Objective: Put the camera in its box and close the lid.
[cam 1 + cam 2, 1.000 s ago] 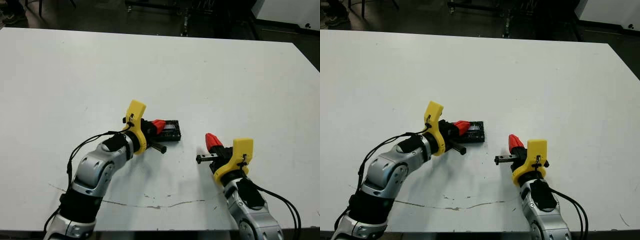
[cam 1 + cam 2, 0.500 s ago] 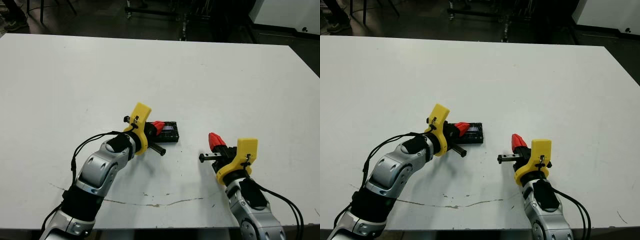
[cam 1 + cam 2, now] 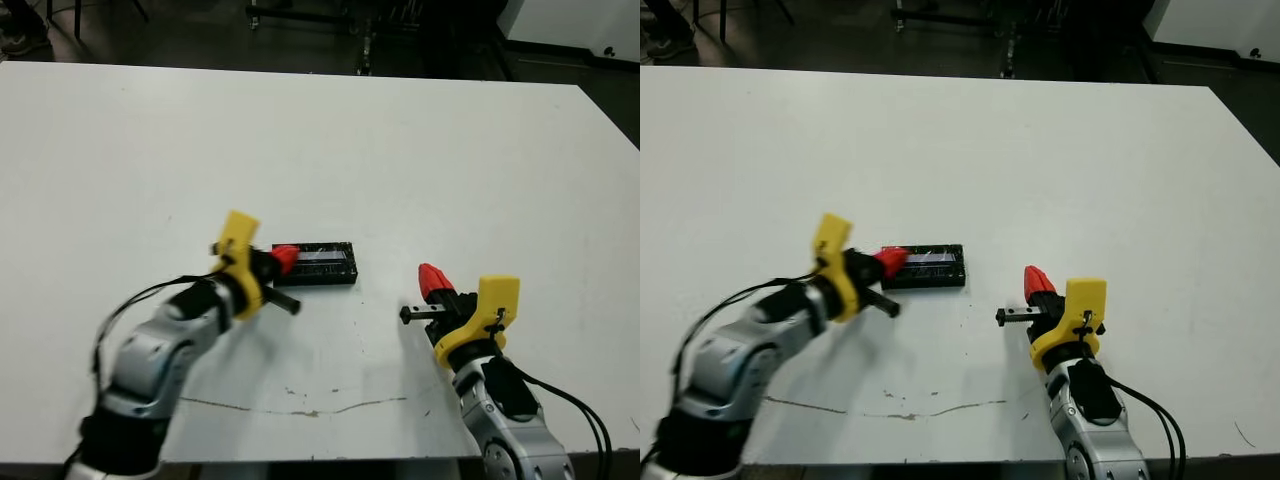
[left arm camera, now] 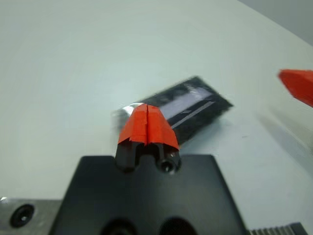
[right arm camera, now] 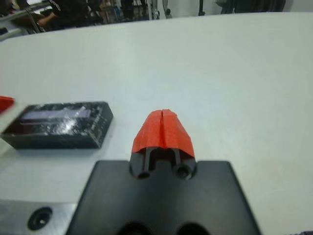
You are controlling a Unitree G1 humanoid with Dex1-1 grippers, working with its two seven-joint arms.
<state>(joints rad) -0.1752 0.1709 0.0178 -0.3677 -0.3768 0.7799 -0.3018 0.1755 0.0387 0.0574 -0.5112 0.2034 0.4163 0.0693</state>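
The closed box, black with a streaky shiny top, lies level on the white table [image 3: 450, 150] near the middle front. The camera is hidden in every view. My left gripper [image 3: 284, 258] is shut with nothing in it, its red tip at the box's left end; the left wrist view shows the tip [image 4: 147, 122] in front of the box [image 4: 190, 103]. My right gripper [image 3: 432, 281] is shut and empty, a short way to the right of the box, which the right wrist view shows off to one side [image 5: 58, 120].
A thin crack line [image 3: 300, 408] runs across the table near its front edge. Beyond the far edge are a dark floor and metal stands [image 3: 370, 30]. White table surface stretches behind and to both sides of the box.
My left arm has drawn back to the left, so its tip went from over the box's middle to its left end and more of the box shows. The right gripper has barely moved.
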